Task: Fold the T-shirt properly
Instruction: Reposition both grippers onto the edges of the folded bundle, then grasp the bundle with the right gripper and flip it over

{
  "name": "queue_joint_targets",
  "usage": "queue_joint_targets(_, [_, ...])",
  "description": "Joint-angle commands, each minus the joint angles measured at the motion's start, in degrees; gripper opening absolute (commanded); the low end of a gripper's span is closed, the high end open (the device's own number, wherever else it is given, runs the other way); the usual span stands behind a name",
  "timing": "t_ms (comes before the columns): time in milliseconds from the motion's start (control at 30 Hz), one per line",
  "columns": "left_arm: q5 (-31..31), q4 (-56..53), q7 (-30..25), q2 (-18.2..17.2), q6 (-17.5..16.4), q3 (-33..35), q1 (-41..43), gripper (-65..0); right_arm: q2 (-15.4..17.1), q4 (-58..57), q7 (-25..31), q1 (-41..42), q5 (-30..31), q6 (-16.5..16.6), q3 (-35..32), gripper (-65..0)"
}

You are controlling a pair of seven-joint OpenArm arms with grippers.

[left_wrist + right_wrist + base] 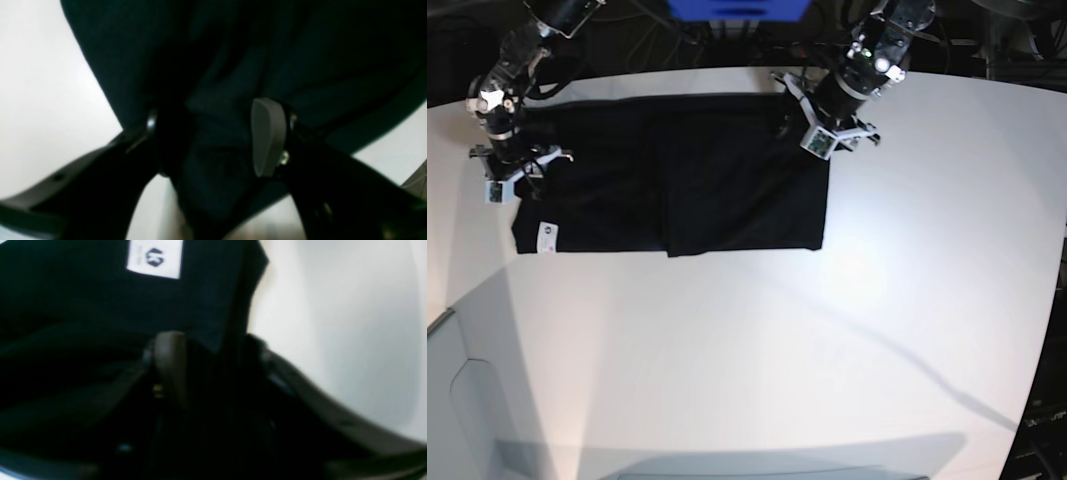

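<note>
The black T-shirt (677, 180) lies flat on the white table (827, 350), its sides folded inward, with its white label (547, 235) at the near left corner. My left gripper (819, 140) is at the shirt's far right edge. In the left wrist view the gripper (203, 133) is part open around a bunched fold of the T-shirt (233, 50). My right gripper (507, 180) is at the shirt's left edge. In the right wrist view the gripper (217, 363) is closing on the T-shirt (83, 323) at its edge, with the label (155, 258) just beyond. No orange-and-purple print shows.
A blue object (737, 8) and dark cables stand behind the table's far edge. A pale grey panel (472, 400) lies at the near left corner. The table's right edge curves away near dark gear (1042, 430).
</note>
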Motion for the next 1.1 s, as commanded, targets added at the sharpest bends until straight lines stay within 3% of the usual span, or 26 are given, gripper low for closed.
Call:
queue_joint_targets(0, [0.59, 0.22, 2.77, -0.23, 1.14, -0.21, 0.53, -31.0, -0.15, -0.39, -4.29, -0.41, -3.20, 0.91, -0.55, -50.6])
queue_joint_targets(100, [0.33, 0.57, 2.68, -0.23, 1.14, -0.21, 0.45, -31.0, -0.15, -0.39, -4.29, -0.32, -3.20, 0.91, -0.73, -65.0])
queue_joint_targets(467, [0.24, 12.35, 2.94, -0.49, 1.14, -0.57, 0.80, -31.0, 0.29, 9.89, -4.11, 0.12, 1.81, 0.91, -1.61, -65.0])
queue_joint_targets(600, [0.15, 14.11, 2.68, 0.21, 1.14, -6.81, 2.21, -31.0, -0.07, 14.46, -4.11, -0.32, 1.81, 0.91, -3.10, -65.0])
queue_joint_targets(833, [0.06, 4.62, 3.03, 8.91, 0.79, -19.12, -2.89, -31.0, -1.47, 20.62, -4.11, -1.29, 1.81, 0.91, -6.62, -65.0])
queue_joint_targets(1067, [0.06, -6.11, 3.03, 14.19, 0.79, -19.38, -10.63, -31.0, -4.20, 29.23, -4.03, -3.93, 1.81, 0.91, -17.08, -65.0])
